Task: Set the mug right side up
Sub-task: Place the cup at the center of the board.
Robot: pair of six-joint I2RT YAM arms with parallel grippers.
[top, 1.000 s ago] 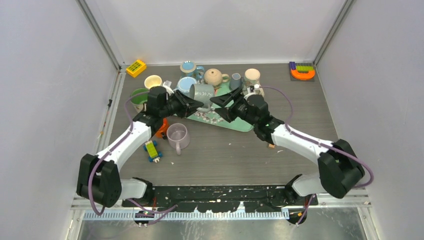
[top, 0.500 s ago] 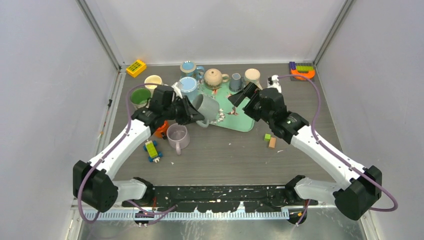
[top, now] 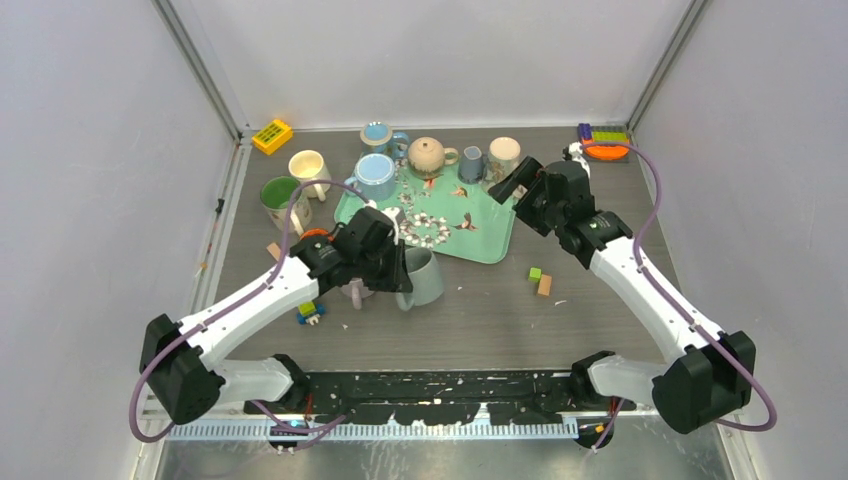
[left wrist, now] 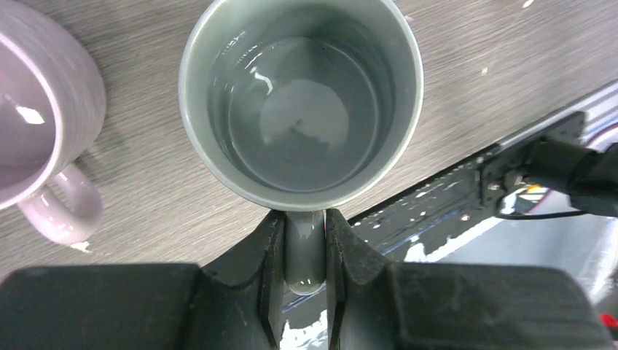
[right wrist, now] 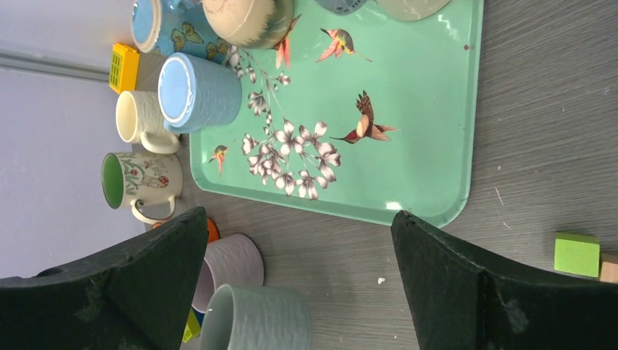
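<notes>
Grey mug (left wrist: 300, 102), lilac mug (left wrist: 40, 138) beside, tray (right wrist: 430, 109) beyond

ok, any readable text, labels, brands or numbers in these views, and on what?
No readable text in any view.
On the tray: printed flowers and birds only, no words.
On the grey mug: inside and rim plain; outer wall mostly hidden.
On the floral mug: a flower pattern, no letters.
On the yellow block: a green grid, no characters.
</notes>
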